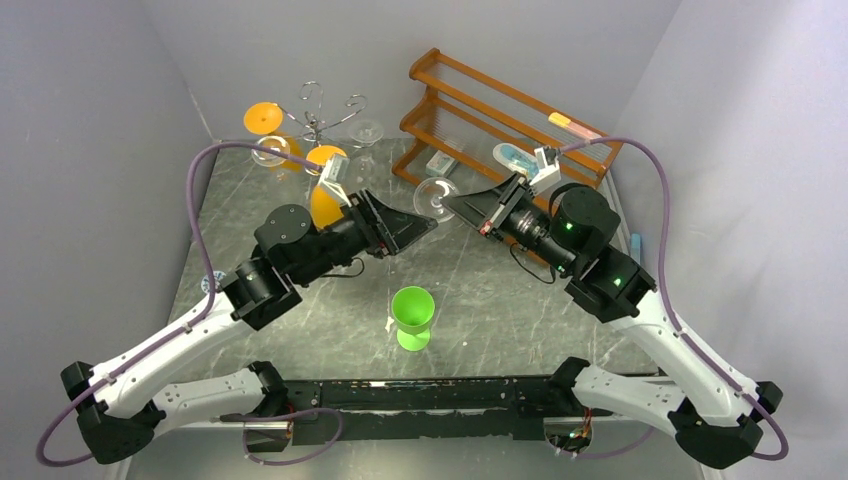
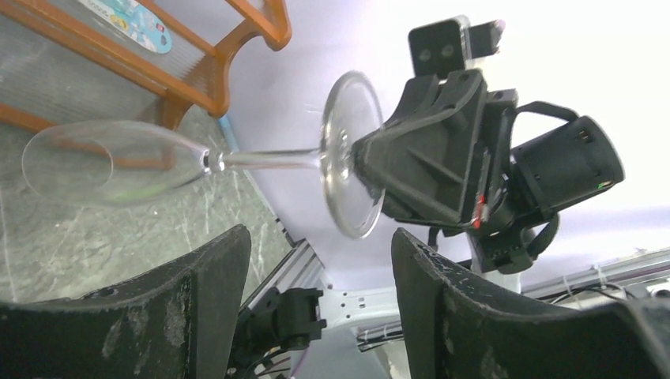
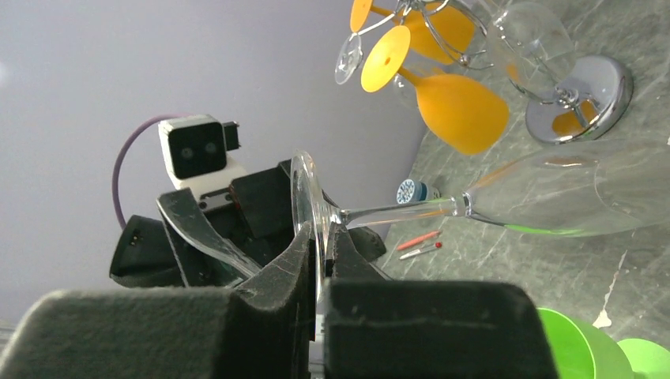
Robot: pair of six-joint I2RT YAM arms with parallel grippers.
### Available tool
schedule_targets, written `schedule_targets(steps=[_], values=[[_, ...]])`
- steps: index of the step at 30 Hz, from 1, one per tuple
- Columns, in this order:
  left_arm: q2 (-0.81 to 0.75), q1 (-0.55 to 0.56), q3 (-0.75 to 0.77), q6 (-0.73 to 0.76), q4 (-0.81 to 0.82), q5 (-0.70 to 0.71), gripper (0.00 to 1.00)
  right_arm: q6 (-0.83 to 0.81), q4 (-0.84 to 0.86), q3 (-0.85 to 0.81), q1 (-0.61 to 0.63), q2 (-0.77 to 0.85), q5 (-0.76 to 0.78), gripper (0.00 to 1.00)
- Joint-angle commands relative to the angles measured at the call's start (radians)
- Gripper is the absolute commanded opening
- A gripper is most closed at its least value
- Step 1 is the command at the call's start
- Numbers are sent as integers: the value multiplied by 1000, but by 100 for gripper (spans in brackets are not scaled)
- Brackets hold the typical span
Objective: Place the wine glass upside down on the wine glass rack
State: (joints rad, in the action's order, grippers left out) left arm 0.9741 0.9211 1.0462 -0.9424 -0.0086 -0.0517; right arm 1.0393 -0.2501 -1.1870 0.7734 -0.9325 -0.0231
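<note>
A clear wine glass point(image 1: 436, 189) is held upside down above the middle of the table. My right gripper point(image 1: 448, 204) is shut on the rim of its round foot, as the right wrist view point(image 3: 322, 237) shows. The stem and the bowl point(image 3: 577, 189) hang down. In the left wrist view the bowl point(image 2: 103, 162) points left and the foot point(image 2: 348, 154) sits in the right gripper point(image 2: 378, 162). My left gripper point(image 1: 415, 228) is open and empty just beside the glass point(image 2: 320, 237). The silver wine glass rack point(image 1: 318, 118) stands at the back left with orange and clear glasses hanging on it; its mirrored base point(image 3: 581, 99) rests on the table.
A brown wooden two-tier shelf point(image 1: 500, 110) with small items stands at the back right. A green goblet point(image 1: 412, 315) stands at the front centre. Two thin pens point(image 3: 419, 243) and a small round tin point(image 3: 411, 190) lie on the table. Grey walls close in the sides.
</note>
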Motion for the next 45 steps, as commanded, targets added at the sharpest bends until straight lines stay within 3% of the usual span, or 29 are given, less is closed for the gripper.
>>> schedule_targets(steps=[1, 5, 9, 16, 18, 20, 21, 23, 27, 32, 38, 45], values=[[-3, 4, 57, -51, 42, 50, 70, -17, -4, 6, -4, 16, -37, 0], [25, 0, 87, -53, 36, 46, 66, -15, 3, 22, -5, 28, -54, 0], [59, -20, 101, -71, 33, 13, 54, -14, 21, 31, -4, 37, -74, 0], [91, -72, 101, -108, 86, -105, 6, -24, 20, 20, -4, 29, -84, 0], [95, -80, 113, -99, 81, -122, 5, -29, 11, 11, -5, 26, -75, 4], [96, -86, 135, -87, 66, -131, 5, -34, -6, -2, -4, 22, -59, 25], [96, -91, 146, -80, 58, -138, 5, -38, -9, -6, -5, 21, -49, 41], [98, -111, 184, -68, 38, -159, 5, -47, -19, -16, -5, 25, -29, 57], [127, -174, 265, -58, 17, -245, 5, -70, -12, -21, -5, 46, 8, 74], [201, -305, 362, -99, 63, -411, 5, -95, 29, -6, -5, 90, 44, 83], [317, -416, 533, -156, 141, -556, 5, -114, 34, -1, -4, 118, 84, 85], [447, -553, 717, -241, 226, -629, 5, -114, 35, 9, -5, 110, 80, 84]])
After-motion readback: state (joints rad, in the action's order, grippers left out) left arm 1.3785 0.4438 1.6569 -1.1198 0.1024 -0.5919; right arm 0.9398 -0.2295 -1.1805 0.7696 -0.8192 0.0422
